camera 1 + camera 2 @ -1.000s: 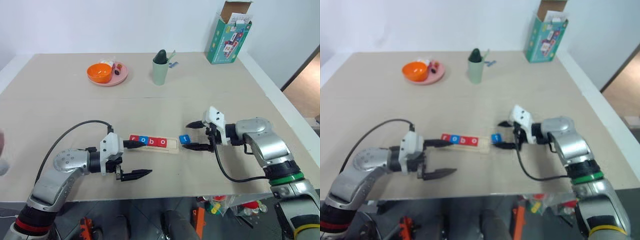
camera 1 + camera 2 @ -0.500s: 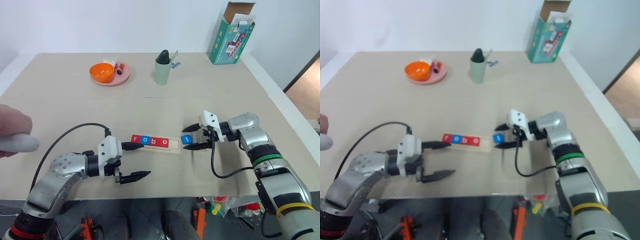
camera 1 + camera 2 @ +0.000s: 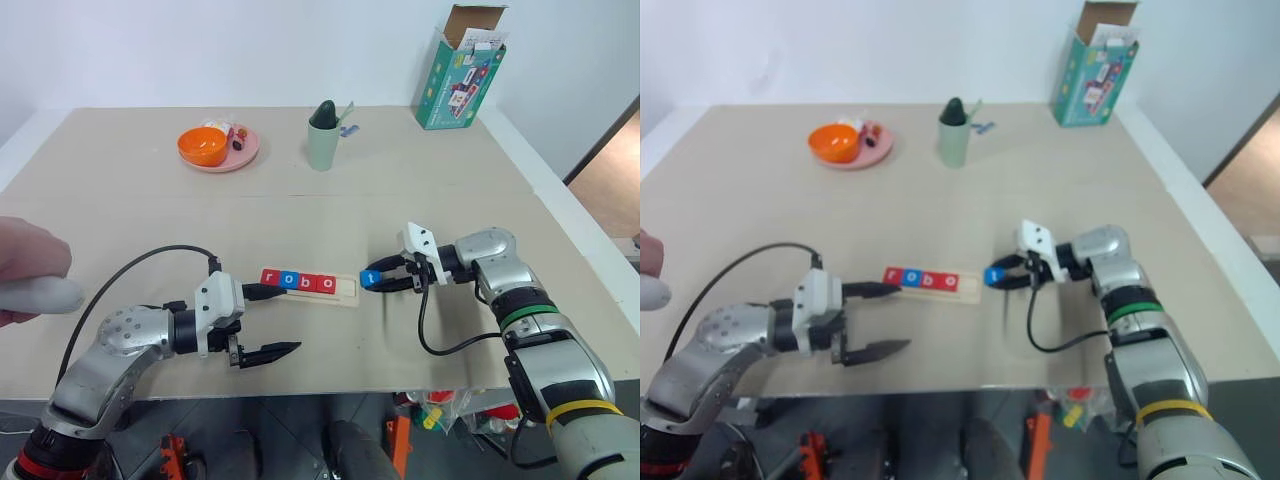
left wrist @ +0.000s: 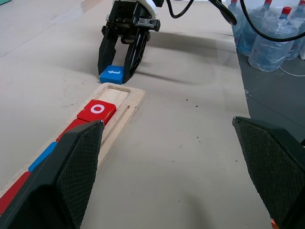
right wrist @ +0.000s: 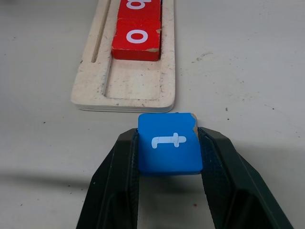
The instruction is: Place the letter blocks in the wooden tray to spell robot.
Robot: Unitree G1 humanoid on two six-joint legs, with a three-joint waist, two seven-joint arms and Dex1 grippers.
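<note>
Tabletop, t block (image 5: 169,149) between right hand (image 5: 167,157) fingers

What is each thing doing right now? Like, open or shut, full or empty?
right gripper: shut on the blue t block, on the table just off the tray's end
left gripper: open, holding nothing
wooden tray: holds r, o, b, o; last slot empty
green box: flaps open
green cup: upright, something dark inside

Both arms are silver-grey metal with rounded joints. Each white wrist housing carries a looping black cable and a black two-fingered left gripper (image 3: 262,320) and right gripper (image 3: 382,279). The right forearm wears green and yellow bands.
</note>
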